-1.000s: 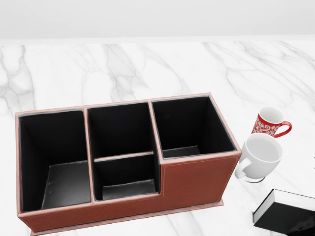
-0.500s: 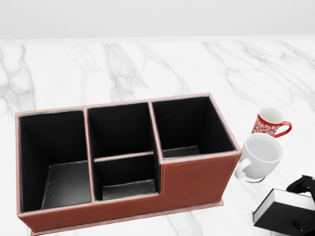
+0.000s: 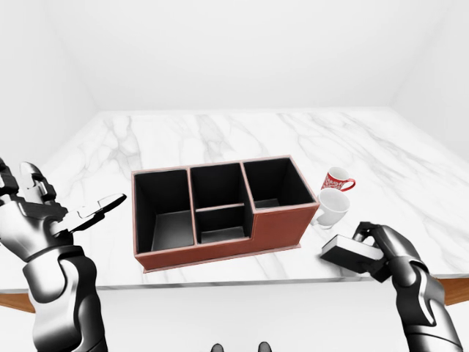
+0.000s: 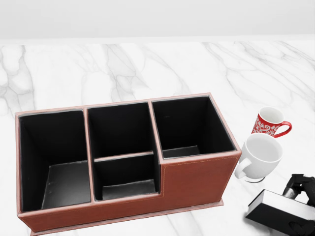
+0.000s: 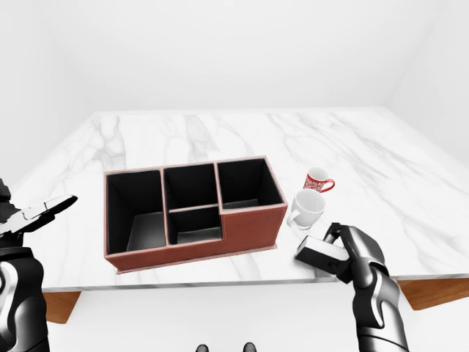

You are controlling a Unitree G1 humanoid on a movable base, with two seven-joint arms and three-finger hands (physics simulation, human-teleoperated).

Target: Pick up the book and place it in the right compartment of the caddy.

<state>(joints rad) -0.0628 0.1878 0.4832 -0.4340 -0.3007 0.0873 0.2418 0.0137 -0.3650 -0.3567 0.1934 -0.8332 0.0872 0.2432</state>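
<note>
One step in hand: our right hand (image 3: 386, 249) fingers wrapped round black book (image 3: 350, 253), near table (image 3: 220, 136) edge, right of white mug (image 3: 331, 207). Left hand (image 3: 44, 213) spread, idle. Lift and drop into caddy (image 3: 220, 209) right compartment (image 4: 189, 128) left; compartment empty.

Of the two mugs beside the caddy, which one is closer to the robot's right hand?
The plain white mug is closer to the right hand. It stands just above the book in the head view, while the red patterned mug stands farther up the table.
</note>
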